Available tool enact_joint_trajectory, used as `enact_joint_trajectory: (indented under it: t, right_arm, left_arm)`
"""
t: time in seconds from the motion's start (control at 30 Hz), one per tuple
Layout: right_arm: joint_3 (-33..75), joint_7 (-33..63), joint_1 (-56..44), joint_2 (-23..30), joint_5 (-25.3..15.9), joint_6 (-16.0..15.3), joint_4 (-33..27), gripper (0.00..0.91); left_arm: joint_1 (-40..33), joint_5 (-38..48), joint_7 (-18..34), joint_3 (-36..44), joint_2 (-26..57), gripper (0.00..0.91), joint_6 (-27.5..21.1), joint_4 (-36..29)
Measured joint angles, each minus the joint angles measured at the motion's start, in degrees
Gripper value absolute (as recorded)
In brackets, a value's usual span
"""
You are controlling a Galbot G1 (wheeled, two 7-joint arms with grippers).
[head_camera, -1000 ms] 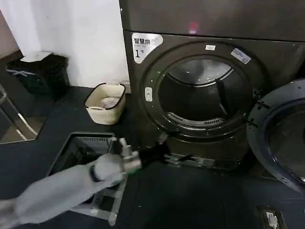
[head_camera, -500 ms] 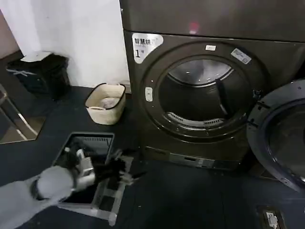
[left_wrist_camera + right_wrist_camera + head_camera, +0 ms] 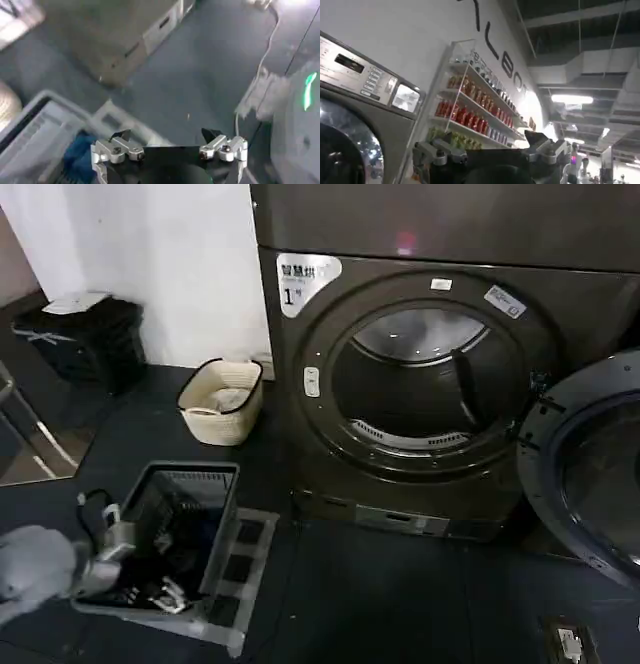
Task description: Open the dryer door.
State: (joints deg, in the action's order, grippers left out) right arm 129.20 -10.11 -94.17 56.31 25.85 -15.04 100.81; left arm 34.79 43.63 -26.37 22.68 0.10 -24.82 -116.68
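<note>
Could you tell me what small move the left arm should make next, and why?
Probably just settle into park. The dryer door already hangs wide open at the right of the dryer, drum exposed, and the left gripper is low over the grey basket, open and empty.

Count from my side: one dryer (image 3: 420, 374), one door (image 3: 590, 474) on it, swung open at my right. One white sticker (image 3: 305, 281) marked "1", one small pink light (image 3: 404, 241). Two baskets on the floor: one cream round basket (image 3: 221, 399), one grey crate (image 3: 175, 529). One black bin (image 3: 85, 339) by the wall. Two grippers of mine: left gripper (image 3: 150, 589) low over the grey crate, jaws apart; right gripper (image 3: 490, 150) raised beside another machine, jaws apart. One shelf rack (image 3: 470, 120) with four rows of bottles.
</note>
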Motion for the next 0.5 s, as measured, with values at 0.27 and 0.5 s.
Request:
enact_joint_trajectory:
  t: [0.27,0.5]
  right_arm:
    - [-1.20,-0.01,1.12,-0.41,-1.06,0.29,-0.62,0.907]
    - [-1.71,-0.17,1.43,-0.44,-1.19,0.29,-0.93,0.907]
  left_arm:
    - [2.11,-5.39,-3.52,-0.04,2.12,0.907,-1.22,3.80]
    - [3.97,-7.50,-4.02,-0.04,4.66,0.907,-1.31,4.74]
